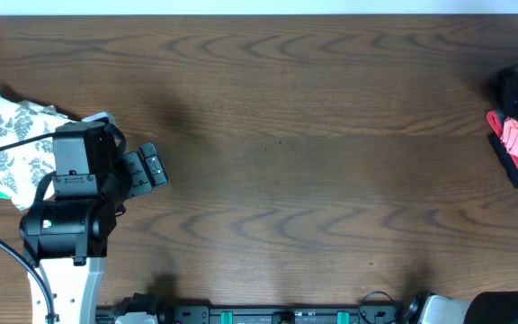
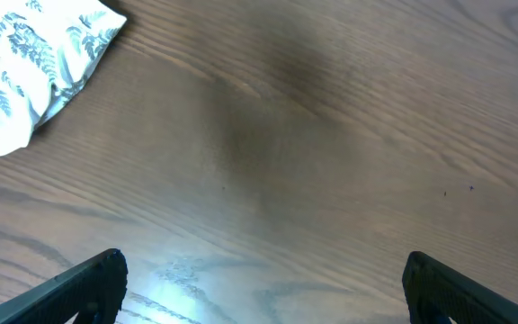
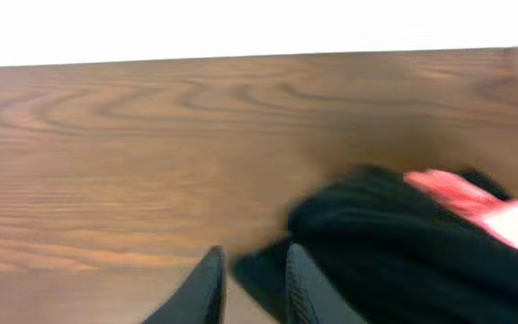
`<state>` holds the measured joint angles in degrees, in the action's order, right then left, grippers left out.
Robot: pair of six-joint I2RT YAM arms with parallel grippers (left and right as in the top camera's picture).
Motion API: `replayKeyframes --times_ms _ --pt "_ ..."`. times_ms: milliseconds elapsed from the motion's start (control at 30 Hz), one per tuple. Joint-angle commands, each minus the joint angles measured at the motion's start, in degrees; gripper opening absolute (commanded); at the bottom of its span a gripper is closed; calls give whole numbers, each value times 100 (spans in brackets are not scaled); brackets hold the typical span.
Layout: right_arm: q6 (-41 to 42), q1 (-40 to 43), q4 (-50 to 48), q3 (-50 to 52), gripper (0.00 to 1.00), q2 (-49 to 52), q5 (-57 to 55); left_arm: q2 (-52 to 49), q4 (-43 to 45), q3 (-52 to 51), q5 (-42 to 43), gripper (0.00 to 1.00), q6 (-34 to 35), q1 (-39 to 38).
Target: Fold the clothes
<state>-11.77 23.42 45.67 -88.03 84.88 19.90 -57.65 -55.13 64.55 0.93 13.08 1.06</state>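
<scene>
Jaws of the left gripper (image 2: 263,270) stand wide open over the bare table (image 2: 331,135), holding nothing. A white leaf-print cloth (image 2: 34,63) lies crumpled to the left of it, at the table's left edge, apart from the jaws.

On the right gripper (image 3: 254,261) the fingers (image 3: 207,286) sit close together with a dark fold in the narrow gap. The view is blurred, so I cannot tell whether they pinch it. Just right of them bunches a black cloth (image 3: 394,243) with a red cloth (image 3: 475,207) on top, at the table's right edge, well apart from the white one.
</scene>
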Motion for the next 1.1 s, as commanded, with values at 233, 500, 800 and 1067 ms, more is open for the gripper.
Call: replayKeyframes --times_ms 233,500,800,1067 --pt "-116 -249 205 -98 26 -96 26 -2 -31 131 -7 98 -94 -13" --pt "-114 -247 437 -7 49 358 -1462 -2 -31 131 -7 98 -94 -13" --pt "802 -245 457 122 33 2039 -3506 -2 -35 131 -7 98 -96 -13" --pt "916 -227 446 122 34 2879 -3659 -2 -33 131 -7 98 -96 -13"
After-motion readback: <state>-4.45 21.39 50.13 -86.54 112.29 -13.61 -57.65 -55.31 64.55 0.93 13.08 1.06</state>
